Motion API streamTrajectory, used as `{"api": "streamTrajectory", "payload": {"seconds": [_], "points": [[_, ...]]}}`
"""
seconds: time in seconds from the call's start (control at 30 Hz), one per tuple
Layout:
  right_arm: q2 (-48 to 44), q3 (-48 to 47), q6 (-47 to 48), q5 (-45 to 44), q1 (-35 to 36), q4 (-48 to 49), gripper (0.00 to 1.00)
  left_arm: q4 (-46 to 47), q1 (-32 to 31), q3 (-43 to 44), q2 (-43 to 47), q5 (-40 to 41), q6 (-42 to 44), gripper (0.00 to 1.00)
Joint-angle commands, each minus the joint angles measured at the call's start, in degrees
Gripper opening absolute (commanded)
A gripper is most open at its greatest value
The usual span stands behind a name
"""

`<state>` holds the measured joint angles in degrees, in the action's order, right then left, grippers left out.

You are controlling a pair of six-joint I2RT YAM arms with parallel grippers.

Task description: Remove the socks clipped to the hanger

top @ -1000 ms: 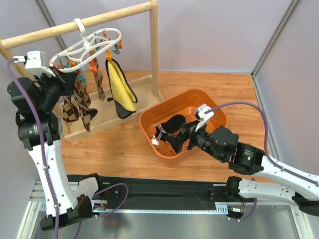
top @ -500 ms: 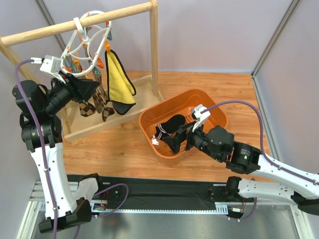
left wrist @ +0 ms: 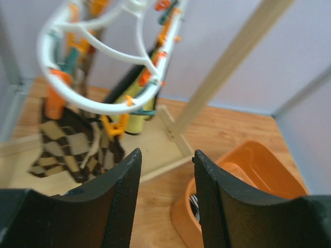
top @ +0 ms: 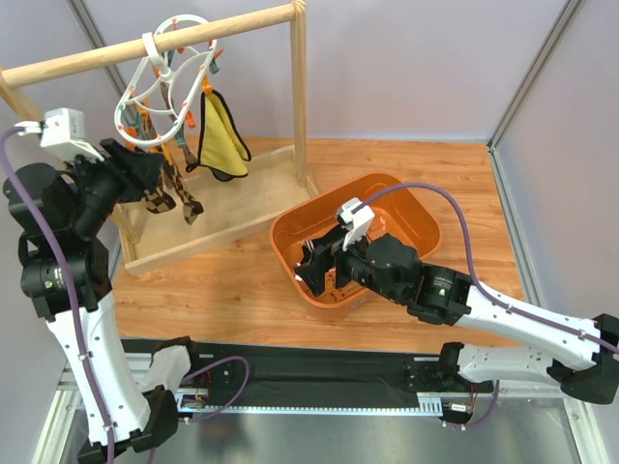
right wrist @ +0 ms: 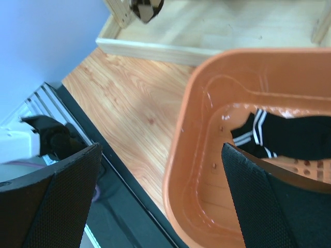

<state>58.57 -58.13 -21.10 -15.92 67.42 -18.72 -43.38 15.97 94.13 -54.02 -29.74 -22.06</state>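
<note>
Hanger: white oval ring (left wrist: 103,107), hook over the wood rail (top: 251,21), upper left of top view.
Hanger tilt: ring hangs steep, not flat. Its long way runs from up-right to low-left in top view. Low end is the end nearest the left gripper (left wrist: 165,165).
Clips: orange and grey-blue clips (left wrist: 115,125) dangle under the ring rim.
Checked socks: two brown-black checked socks (top: 160,200) hang from the low-left part of the ring, long way pointing down, toes toward the wood tray (top: 242,203).
Yellow cloth: black-and-yellow cloth (top: 221,130) hangs on the right side of the ring, long way down, lower end leaning a bit right.
Striped sock: black w/ white stripes (right wrist: 289,137), lying flat inside the orange tub (right wrist: 232,64), long way across the right of the right wrist view.
Left gripper: jaws apart, nothing between them. It sits just beside the checked socks at left of top view. Can't tell if it touches them. In its own view the ring is up ahead, past the fingers.
Right gripper: (right wrist: 160,155) jaws wide apart, holding nothing, over the near-left rim of the tub, well apart from the hanger.
In the way: the post (top: 302,97) stands between hanger and tub. Rail runs over the ring. Clips and socks crowd the ring's low end.
Table: wood top (top: 242,280), tub right of the tray.
</note>
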Motion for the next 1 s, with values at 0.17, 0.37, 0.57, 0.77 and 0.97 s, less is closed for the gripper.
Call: {"api": "streamTrajectory", "payload": {"seconds": [0.17, 0.37, 0.57, 0.77, 0.97], "points": [[11.5, -14.3, 3.3, -0.1, 0.1, 7.0, 0.98, -12.7, 0.1, 9.9, -4.8, 23.2, -0.3, 0.52], [21.4, -20.7, 11.4, 0.5, 0.0, 16.1, 0.98, -8.1, 3.5, -2.6, -0.5, 27.1, -8.3, 0.58], [35.5, -32.3, 20.9, 5.0, -0.5, 17.0, 0.96, 2.0, 3.9, -16.6, 5.6, 23.3, -12.5, 0.56], [46.1, -44.3, 26.2, 9.5, -2.6, 16.3, 0.93, 8.6, 4.0, -31.7, 9.4, 21.1, -18.5, 0.56], [53.5, -53.4, 27.9, 17.9, -7.0, 15.3, 0.95, 10.9, 4.0, -39.5, 9.2, 23.4, -20.2, 0.55]]}}
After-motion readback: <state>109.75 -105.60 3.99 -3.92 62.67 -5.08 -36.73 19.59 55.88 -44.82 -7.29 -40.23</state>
